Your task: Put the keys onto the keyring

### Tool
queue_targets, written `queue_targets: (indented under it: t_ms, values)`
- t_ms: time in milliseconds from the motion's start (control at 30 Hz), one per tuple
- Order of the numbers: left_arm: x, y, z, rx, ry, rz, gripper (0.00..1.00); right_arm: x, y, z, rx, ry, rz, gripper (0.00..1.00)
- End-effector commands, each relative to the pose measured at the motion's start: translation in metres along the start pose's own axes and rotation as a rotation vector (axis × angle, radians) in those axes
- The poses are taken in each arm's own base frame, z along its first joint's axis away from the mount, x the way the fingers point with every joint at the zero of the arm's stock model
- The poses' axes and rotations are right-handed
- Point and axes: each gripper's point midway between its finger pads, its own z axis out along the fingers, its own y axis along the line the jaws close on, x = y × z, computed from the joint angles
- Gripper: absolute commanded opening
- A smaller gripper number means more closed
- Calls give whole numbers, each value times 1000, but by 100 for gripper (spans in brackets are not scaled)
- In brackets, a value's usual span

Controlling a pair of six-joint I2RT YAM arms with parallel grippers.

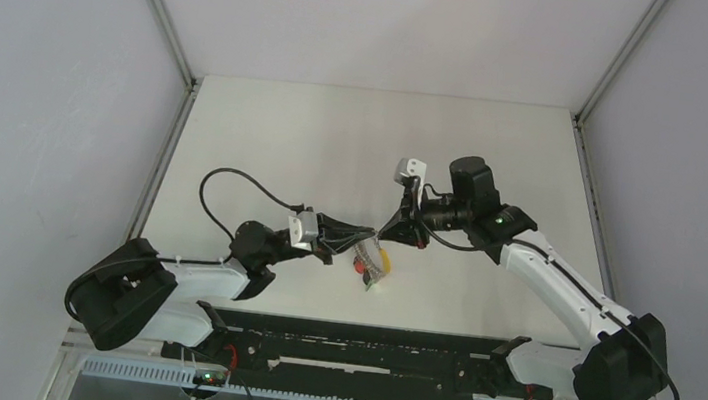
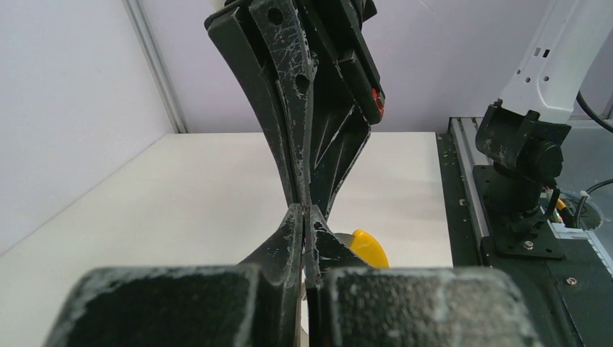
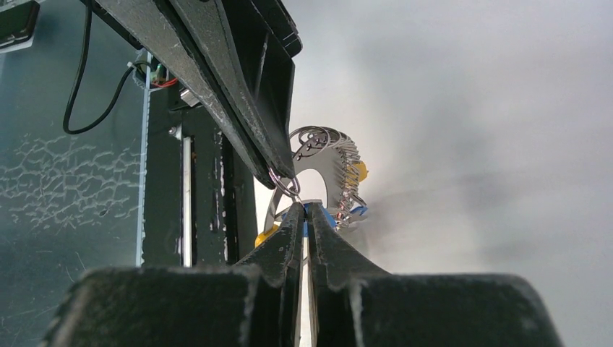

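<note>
The left arm is stretched low from its base toward the middle of the table, and the right arm is bent at the elbow, its wrist turned back toward the left one. The left gripper and the right gripper are brought tip to tip above the table. Both pairs of fingers are pressed together. The keyring is pinched by a thin wire loop at the left tips. The keys are bunched on it, hanging just below the right tips. What the right fingers nip cannot be told.

Individual keys indistinct, too small
</note>
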Motion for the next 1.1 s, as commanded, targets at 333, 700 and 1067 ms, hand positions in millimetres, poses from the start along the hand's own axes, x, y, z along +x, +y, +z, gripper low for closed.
queue_targets:
  t_ms: [333, 700, 1067]
  values:
    - [-36, -2, 0, 3, -118, 79, 0, -21, 10, 3, 4, -5, -156, 12]
    - [-38, -7, -1, 26, -123, 76, 0, -36, 16, -9, 46, -130, -305, 24]
    - [-40, -9, 0, 41, -125, 69, 0, -29, 17, 3, -15, -129, -328, 24]
